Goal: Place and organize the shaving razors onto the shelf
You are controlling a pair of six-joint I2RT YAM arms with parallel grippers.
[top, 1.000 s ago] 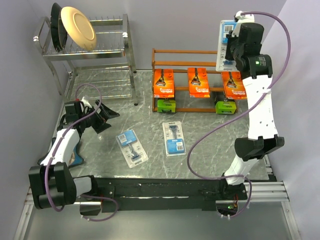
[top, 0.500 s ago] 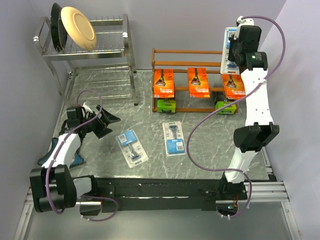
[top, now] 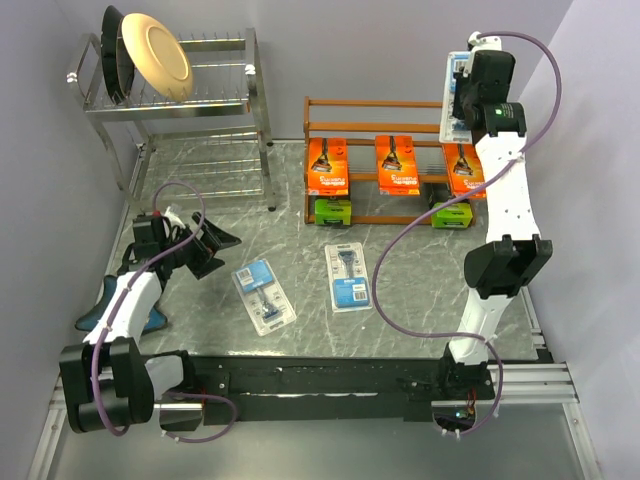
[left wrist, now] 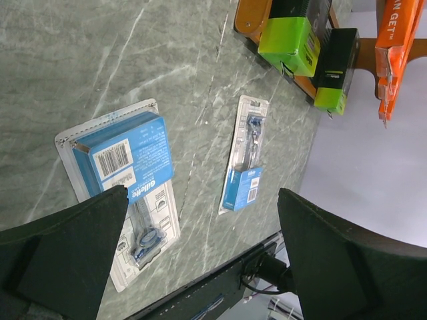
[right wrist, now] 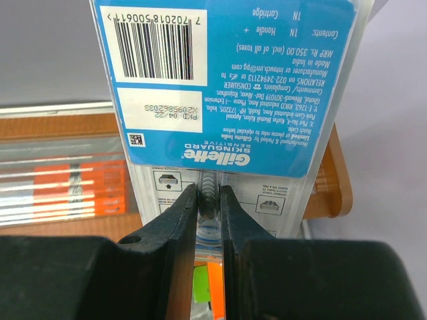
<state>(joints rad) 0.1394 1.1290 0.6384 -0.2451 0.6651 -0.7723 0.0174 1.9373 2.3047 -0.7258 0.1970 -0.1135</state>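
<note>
One blister card point(right wrist: 220, 80) is pinched upright in the narrow jaws of our right tool point(right wrist: 208, 200), raised at the right end of the shelf point(top: 375, 103), near its top rail. Three orange packs point(top: 396, 163) and two green boxes point(top: 332, 210) already sit there. Our left tool point(left wrist: 203, 227) hangs wide open over two blue cards point(top: 264, 295) on the bench point(top: 300, 250), not yet shelved.

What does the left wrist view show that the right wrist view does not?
Only the left wrist view: the open left gripper, two blister cards flat on the table, two green boxes. Only the right wrist view: the right gripper shut on a third blister card, barcode facing the camera. Both: the wooden shelf and orange packs.
</note>
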